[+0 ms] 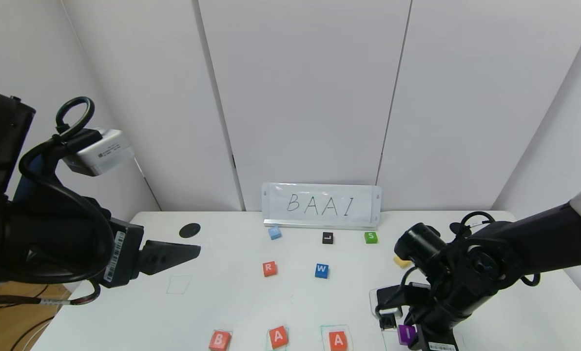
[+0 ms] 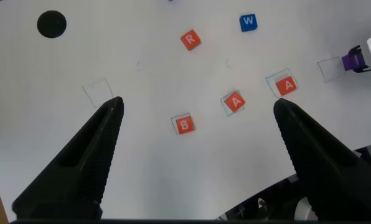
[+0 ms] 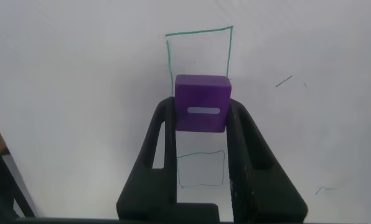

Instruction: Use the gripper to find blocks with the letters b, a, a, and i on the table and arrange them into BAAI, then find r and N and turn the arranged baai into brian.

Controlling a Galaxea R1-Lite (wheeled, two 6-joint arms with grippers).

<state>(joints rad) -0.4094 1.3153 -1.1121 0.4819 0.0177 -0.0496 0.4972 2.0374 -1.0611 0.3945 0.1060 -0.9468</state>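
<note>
white table (image 1: 232, 302), purple block (image 3: 202, 102) between right gripper (image 3: 201, 127) fingers

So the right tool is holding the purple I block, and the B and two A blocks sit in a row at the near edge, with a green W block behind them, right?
Nearly. The W block is blue, not green, as the head view shows. The rest holds: the right tool is shut on the purple I block, and the B block and two A blocks sit in a row at the near edge.

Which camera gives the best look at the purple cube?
The right wrist view: the purple cube fills the middle, clamped between the right tool's fingers. The head view shows it small at the bottom edge, its I visible; the left wrist view shows it small near the right edge.
</note>
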